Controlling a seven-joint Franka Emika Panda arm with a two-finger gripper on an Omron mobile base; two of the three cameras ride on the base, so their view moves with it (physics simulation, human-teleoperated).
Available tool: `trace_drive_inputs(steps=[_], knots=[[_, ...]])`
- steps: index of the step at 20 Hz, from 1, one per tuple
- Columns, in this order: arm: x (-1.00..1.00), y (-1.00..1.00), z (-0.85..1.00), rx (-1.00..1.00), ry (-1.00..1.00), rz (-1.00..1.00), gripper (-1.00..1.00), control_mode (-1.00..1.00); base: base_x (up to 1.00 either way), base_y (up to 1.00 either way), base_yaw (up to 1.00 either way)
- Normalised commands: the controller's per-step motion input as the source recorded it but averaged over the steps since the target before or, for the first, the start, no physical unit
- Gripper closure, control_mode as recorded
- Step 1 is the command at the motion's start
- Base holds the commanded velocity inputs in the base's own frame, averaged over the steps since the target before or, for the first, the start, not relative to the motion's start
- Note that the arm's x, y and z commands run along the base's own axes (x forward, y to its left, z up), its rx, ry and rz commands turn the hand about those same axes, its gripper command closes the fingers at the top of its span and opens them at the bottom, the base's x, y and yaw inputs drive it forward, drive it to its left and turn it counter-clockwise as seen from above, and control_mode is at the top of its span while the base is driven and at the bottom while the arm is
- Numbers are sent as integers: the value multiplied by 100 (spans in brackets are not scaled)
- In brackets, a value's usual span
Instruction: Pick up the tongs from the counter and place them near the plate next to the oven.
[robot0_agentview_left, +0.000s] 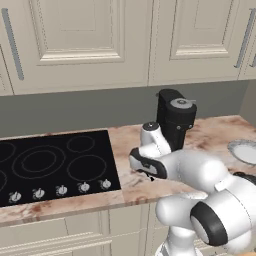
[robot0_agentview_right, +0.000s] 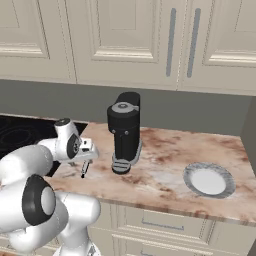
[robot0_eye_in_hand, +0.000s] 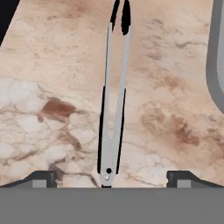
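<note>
one black coffee machine with a round grey top (robot0_agentview_right: 124, 131) stands on the pinkish-brown marbled stone counter (robot0_agentview_right: 165, 150), near the back wall. a round grey plate with a white middle (robot0_agentview_right: 209, 180) lies flat on the counter, well apart to the right of the machine. a black glass cooktop with a row of knobs (robot0_agentview_left: 55, 162) sits to the left. the thin silver-and-black tongs (robot0_eye_in_hand: 113, 94) lie flat on the counter between the cooktop and the coffee machine, with the two dark tips pointing away from the hand. the robot's dark two-finger gripper (robot0_eye_in_hand: 109, 177) hangs just over the hinge end of the tongs. its fingers (robot0_eye_in_hand: 43, 178) are spread wide, one on each side, and hold nothing. the coffee machine stands just beside the arm.
</note>
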Motion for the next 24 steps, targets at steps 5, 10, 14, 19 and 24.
trace_drive_inputs(steps=[5,10,14,19,24], knots=[[13,0,-17,0,-2,0,-100,-100,0,0,0],[17,4,-13,0,0,-1,-100,-100,0,0,0],[16,0,-26,0,0,0,-100,-100,0,0,0],[8,0,-26,0,0,0,-100,-100,0,0,0],[3,0,-26,0,0,0,-100,-100,0,0,0]])
